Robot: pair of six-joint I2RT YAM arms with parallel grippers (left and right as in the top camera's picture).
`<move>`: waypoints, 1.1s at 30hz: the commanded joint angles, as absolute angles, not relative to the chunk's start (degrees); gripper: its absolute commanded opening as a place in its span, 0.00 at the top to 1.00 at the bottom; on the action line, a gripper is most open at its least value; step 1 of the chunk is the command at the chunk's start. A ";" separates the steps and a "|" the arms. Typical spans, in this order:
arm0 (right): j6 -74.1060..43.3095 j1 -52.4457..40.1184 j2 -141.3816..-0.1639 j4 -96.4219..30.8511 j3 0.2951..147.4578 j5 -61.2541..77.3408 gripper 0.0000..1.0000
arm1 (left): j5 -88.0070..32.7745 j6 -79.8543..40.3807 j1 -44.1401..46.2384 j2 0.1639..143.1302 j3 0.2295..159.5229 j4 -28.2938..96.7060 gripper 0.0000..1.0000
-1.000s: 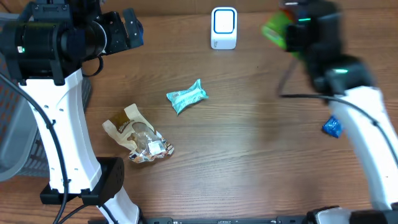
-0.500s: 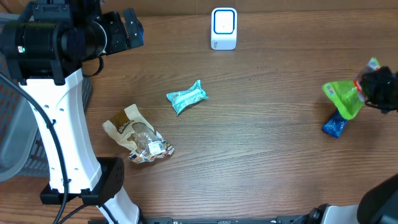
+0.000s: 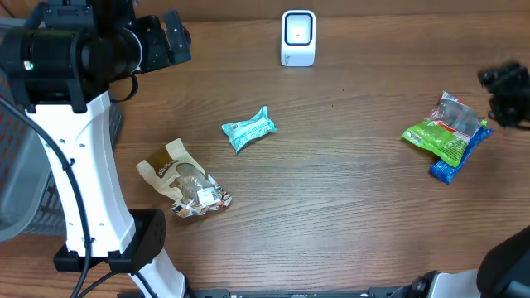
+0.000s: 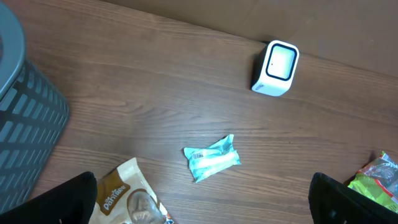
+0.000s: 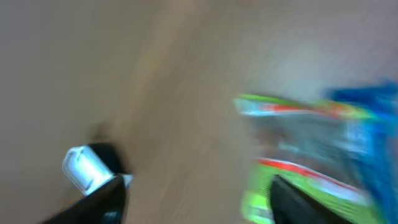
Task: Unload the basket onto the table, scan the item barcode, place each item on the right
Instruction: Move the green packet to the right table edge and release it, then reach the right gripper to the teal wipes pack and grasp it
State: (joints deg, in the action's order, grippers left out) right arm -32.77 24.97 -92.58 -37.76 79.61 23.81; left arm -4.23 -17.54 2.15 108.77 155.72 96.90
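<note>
Wood-grain table (image 3: 348, 215), matte brown, carries four packets and a small white scanner (image 3: 298, 37), a rounded box standing at the far edge with its pale window turned upward. A crinkled teal packet (image 3: 248, 128), foil-like and pinched at both ends, lies a little nearer the robot than the scanner and slightly to its left, its long axis slanting up toward the scanner. The left gripper (image 3: 175, 37) hangs near, fingers spread wide and empty. It is plainly the nearer arm, but this pick likely falls to the right one. A crumpled brown snack bag (image 3: 184, 180) sits further toward the robot's left. At the right, a glossy green packet (image 3: 439, 132) rests across a blue packet (image 3: 447, 170), touching it and free of the right gripper (image 3: 503, 93), whose fingers stand apart with nothing held, though its wrist view is blurred.
</note>
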 commanded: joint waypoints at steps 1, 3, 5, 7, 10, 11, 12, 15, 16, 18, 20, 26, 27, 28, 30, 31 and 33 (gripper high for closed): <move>-29.34 17.89 -91.48 -34.41 81.30 36.18 0.15 | -4.03 -16.47 2.26 108.75 155.76 96.79 0.00; -28.23 12.60 -92.60 -32.71 81.30 35.86 0.12 | -4.03 -16.47 2.26 108.75 155.76 96.79 0.00; -28.25 4.32 -95.24 -30.20 81.28 33.82 0.12 | -4.03 -16.47 2.26 108.75 155.76 96.79 0.00; -28.27 -2.00 -98.02 -28.08 81.30 30.57 0.14 | -4.03 -16.47 2.26 108.75 155.76 96.79 0.00; -28.25 -11.55 -104.07 -23.62 81.28 24.05 0.18 | -4.03 -16.47 2.26 108.75 155.76 96.79 0.00; -28.23 -13.37 -105.56 -22.55 81.30 23.16 0.19 | -4.03 -16.47 2.26 108.75 155.76 96.79 0.00; -26.46 -16.16 -107.98 -20.60 81.30 22.52 0.20 | -4.03 -16.47 2.26 108.75 155.76 96.79 0.00; -13.17 -22.72 -114.80 -16.60 81.30 22.44 0.20 | -4.03 -16.47 2.26 108.75 155.76 96.79 0.00; -11.49 -24.12 -116.66 -16.01 81.30 22.17 0.20 | -4.03 -16.47 2.26 108.75 155.76 96.79 0.00; -10.13 -25.56 -119.31 -15.20 81.30 21.50 0.20 | -4.03 -16.47 2.26 108.75 155.76 96.79 0.00; -10.15 -25.82 -121.71 -14.57 81.30 21.71 0.21 | -4.03 -16.47 2.26 108.75 155.76 96.79 0.00; -9.96 -26.00 -125.29 -12.64 81.28 27.77 0.35 | -4.03 -16.47 2.26 108.75 155.76 96.79 0.00; -9.96 -26.00 -125.49 -12.64 81.28 27.97 0.35 | -4.03 -16.47 2.26 108.75 155.76 96.79 0.00; -9.98 -25.98 -125.71 -12.64 81.28 28.01 0.36 | -4.03 -16.47 2.26 108.75 155.79 96.79 0.00; -9.96 -25.98 -125.71 -11.94 81.30 30.13 0.36 | -4.03 -16.47 2.26 108.75 155.76 96.79 0.00; -9.93 -25.98 -125.71 -11.22 81.30 31.31 0.36 | -4.03 -16.47 2.26 108.75 155.76 96.79 0.00; -9.17 -25.91 -125.71 -10.52 81.30 32.82 0.35 | -4.03 -16.47 2.26 108.75 155.76 96.79 0.00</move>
State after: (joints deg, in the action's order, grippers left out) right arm -10.50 -25.89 -124.95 -11.44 80.62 29.08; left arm -4.23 -17.54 2.15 108.77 155.70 96.88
